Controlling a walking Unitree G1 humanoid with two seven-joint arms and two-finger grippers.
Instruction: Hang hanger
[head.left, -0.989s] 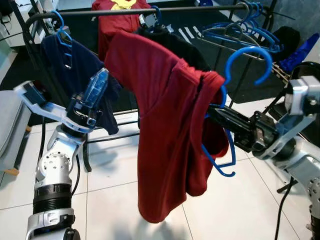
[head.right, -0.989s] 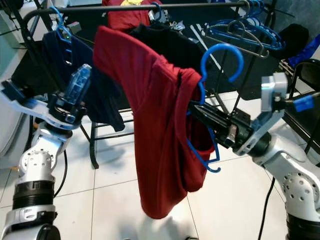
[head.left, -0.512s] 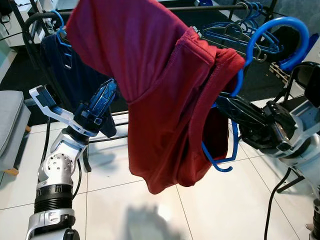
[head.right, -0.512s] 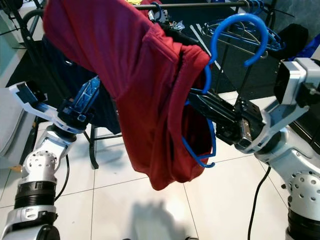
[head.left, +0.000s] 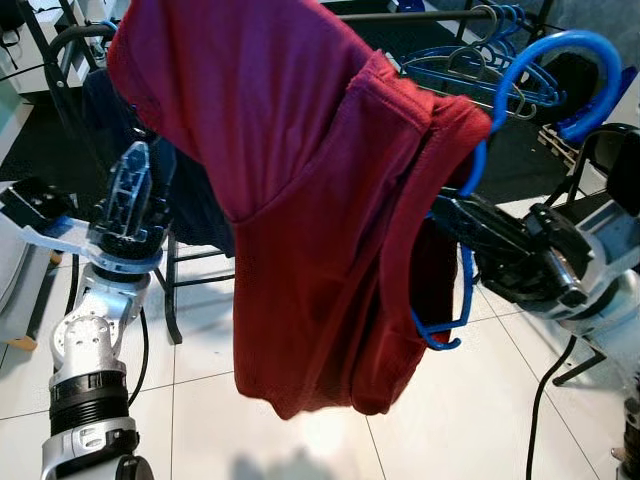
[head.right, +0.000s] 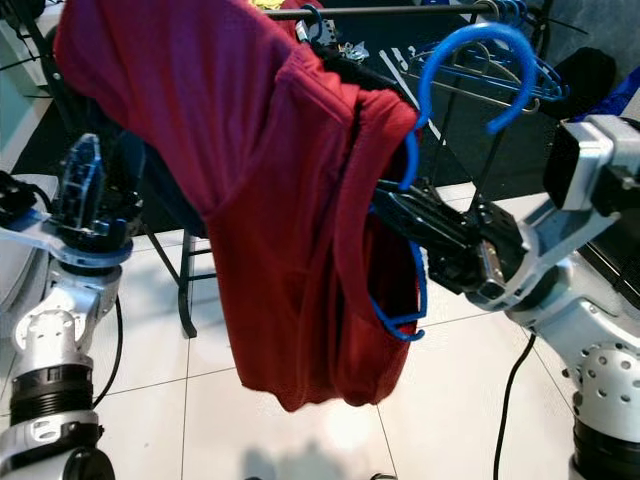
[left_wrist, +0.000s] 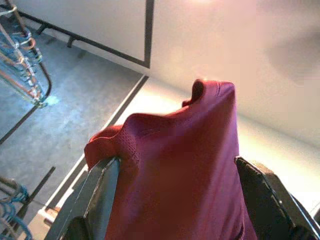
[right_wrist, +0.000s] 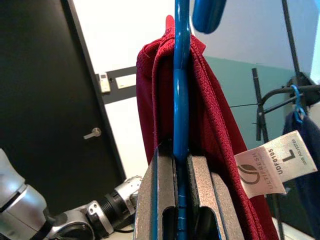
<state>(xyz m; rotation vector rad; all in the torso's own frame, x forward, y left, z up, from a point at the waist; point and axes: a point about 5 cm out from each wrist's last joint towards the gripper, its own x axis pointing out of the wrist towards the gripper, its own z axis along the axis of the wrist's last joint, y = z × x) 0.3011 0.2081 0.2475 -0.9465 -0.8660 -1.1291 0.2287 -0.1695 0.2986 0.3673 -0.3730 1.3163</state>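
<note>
A red T-shirt is draped on a blue plastic hanger, whose hook curves up at the upper right. My right gripper is shut on the hanger's neck, holding it up in front of the black clothes rail. In the right wrist view the blue hanger stands clamped between the fingers, with the shirt's size label beside it. My left gripper points upward at the left, just beside the shirt's edge, open. In the left wrist view the red shirt lies beyond the spread fingers.
A navy garment hangs on the rail's left end. A bunch of bare blue hangers hangs at the rail's right end. A black chair stands at the right. White tiled floor lies below.
My right gripper lifted the hanger and shirt up toward the rail over the second. My left arm swung out to the left and its gripper turned upright.
</note>
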